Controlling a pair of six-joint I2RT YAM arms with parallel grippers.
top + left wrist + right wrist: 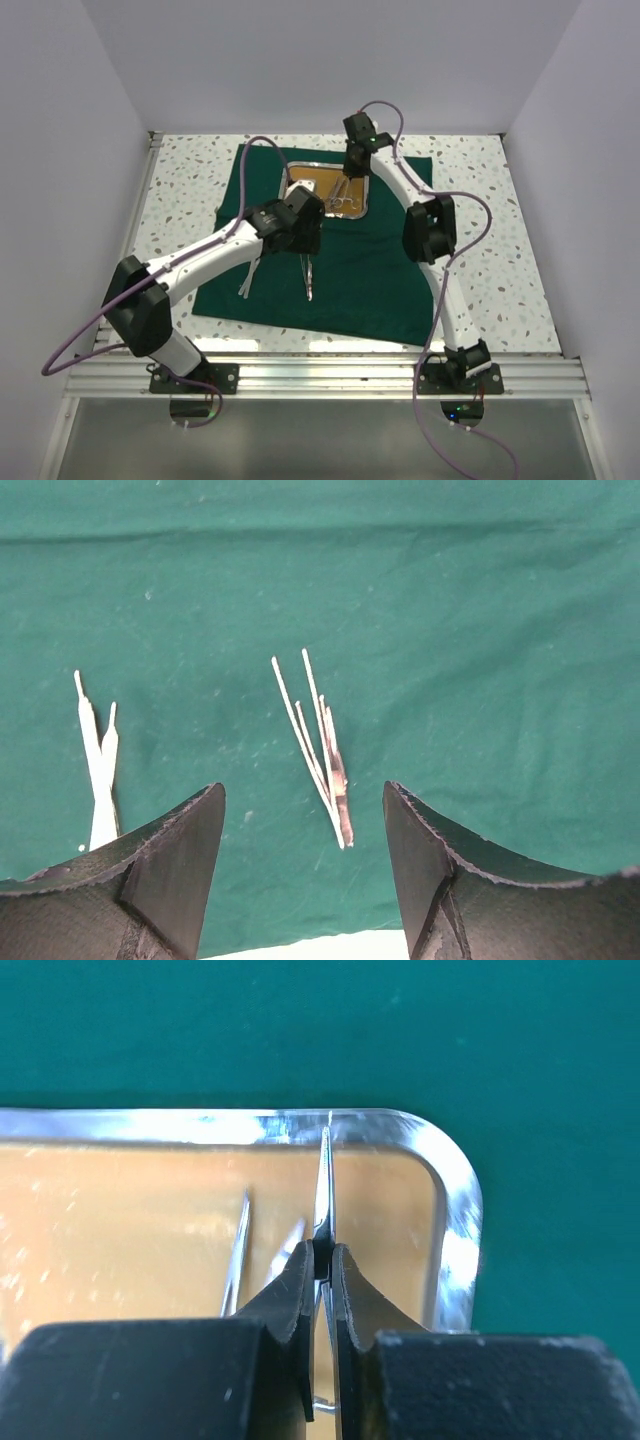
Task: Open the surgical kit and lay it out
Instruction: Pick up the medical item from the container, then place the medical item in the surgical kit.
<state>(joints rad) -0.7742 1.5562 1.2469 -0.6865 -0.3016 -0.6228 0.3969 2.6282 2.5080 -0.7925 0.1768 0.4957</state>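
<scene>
The surgical kit's dark green cloth (340,270) lies spread flat, with the steel tray (296,172) at its far side. My right gripper (324,1260) reaches down into the tray (455,1210) and is shut on a thin silver instrument (325,1185) standing edge-on over the orange-brown floor. Further instrument tips (238,1250) lie to its left. My left gripper (305,820) hangs open over the cloth (480,630), just short of a silver pair of tweezers (322,755). Two pale scalpel handles lie farther left. The tweezers and handles show from above, the tweezers near the cloth's middle and the handles (247,280) to their left.
Speckled white tabletop (520,260) surrounds the cloth. White walls close in the left, right and back. An aluminium rail (320,375) carries both arm bases at the near edge. Purple cables (470,205) loop beside the arms.
</scene>
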